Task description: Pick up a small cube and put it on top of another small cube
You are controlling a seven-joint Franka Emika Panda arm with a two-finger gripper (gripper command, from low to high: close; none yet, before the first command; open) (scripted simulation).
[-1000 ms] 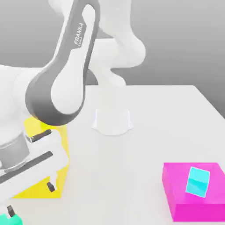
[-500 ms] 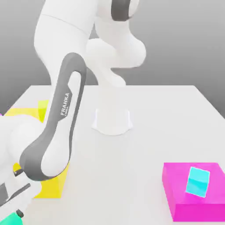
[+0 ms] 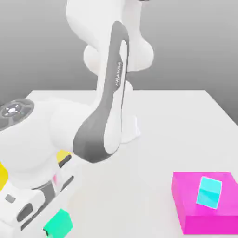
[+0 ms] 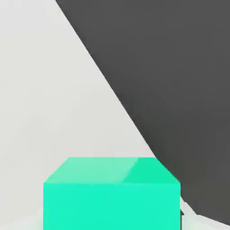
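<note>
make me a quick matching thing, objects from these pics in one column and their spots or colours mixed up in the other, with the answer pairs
Things:
1. teal-green small cube
2. cyan small cube
3. magenta block
4. table

Places or colours:
A. white surface under everything
B. lies flat on the table at the exterior view's lower right
C. sits tilted on top of the magenta block
D. at the arm's hand, at the exterior view's lower left

Pairs: 1-D, 2-C, 3-B, 4-A
</note>
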